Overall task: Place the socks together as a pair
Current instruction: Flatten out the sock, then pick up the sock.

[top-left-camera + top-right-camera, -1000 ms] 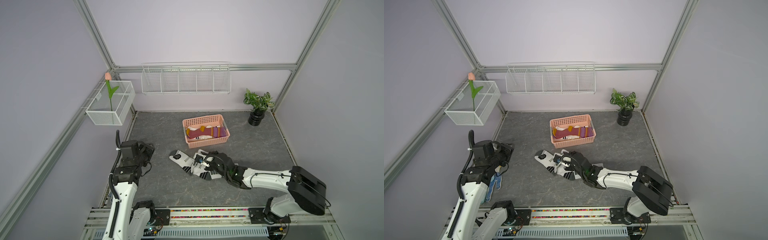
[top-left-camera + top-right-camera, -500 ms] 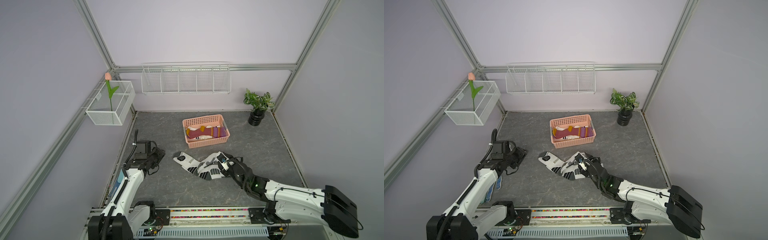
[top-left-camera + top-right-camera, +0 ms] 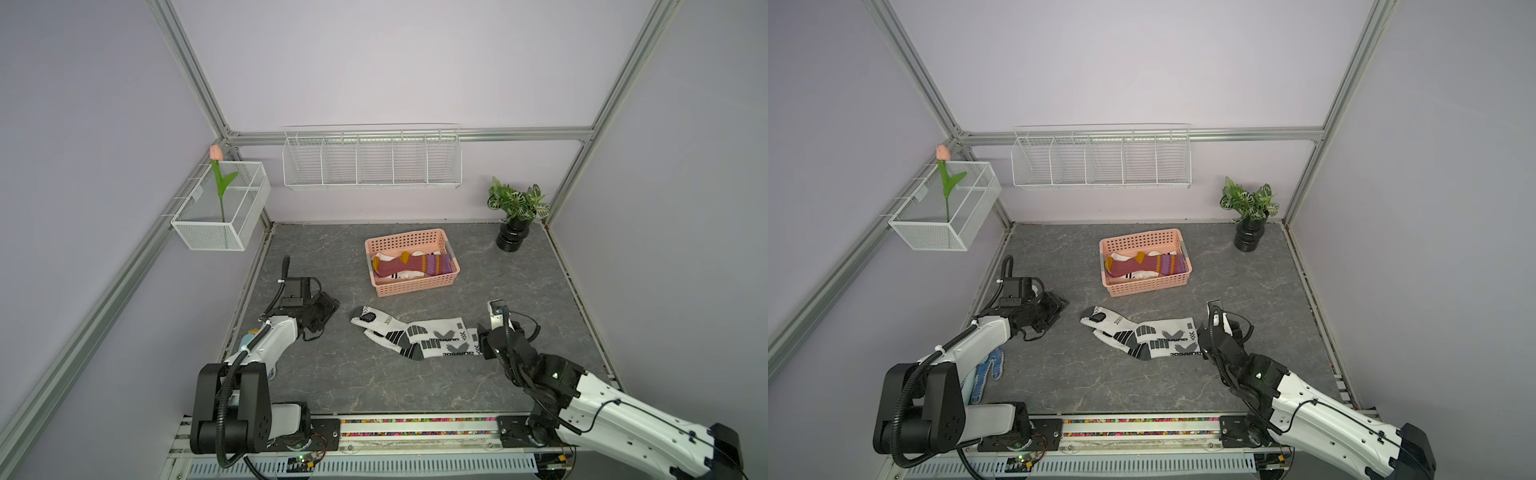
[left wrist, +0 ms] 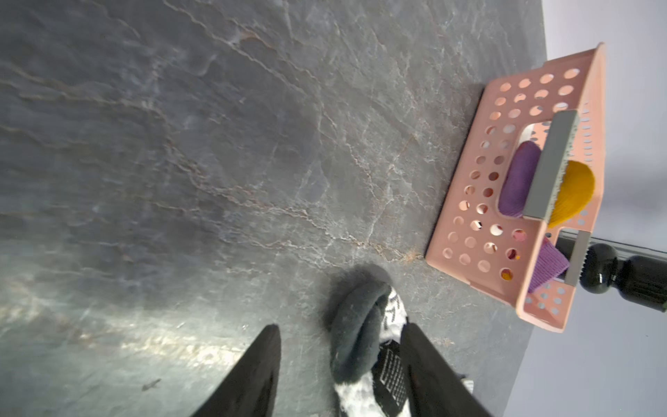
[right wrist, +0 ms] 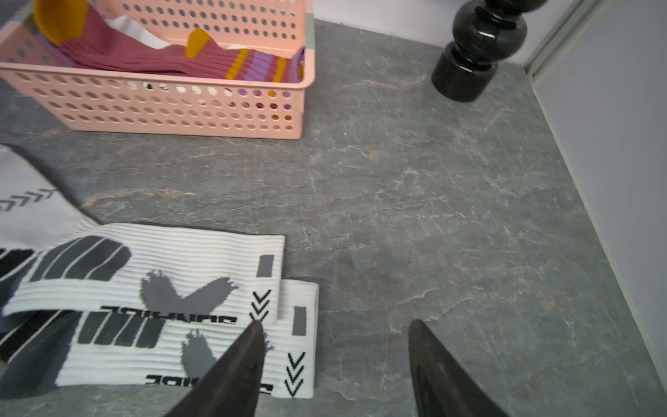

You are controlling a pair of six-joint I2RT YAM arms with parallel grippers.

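Two white socks (image 3: 419, 338) with grey-black sports markings lie flat and overlapping mid-table, shown in both top views (image 3: 1154, 338). Their cuffs (image 5: 216, 346) point at my right gripper (image 5: 335, 321), which is open and empty; one finger hangs over the nearer cuff. In a top view it (image 3: 482, 343) sits at the cuff end. My left gripper (image 4: 339, 326) is open, and the dark sock toe (image 4: 357, 325) shows between its fingers. From above, that gripper (image 3: 322, 318) stands just left of the toe. Maroon striped socks (image 3: 415, 264) lie in the pink basket (image 3: 411, 286).
The pink basket stands behind the sock pair. A potted plant in a black vase (image 3: 513, 237) is at the back right. A blue dotted glove (image 3: 988, 370) lies under my left arm. Wire baskets (image 3: 372, 158) hang on the walls.
My right gripper has opened, let go of the socks and drawn back to the right, leaving them stretched flat. My left gripper has moved right, toward the sock toe.
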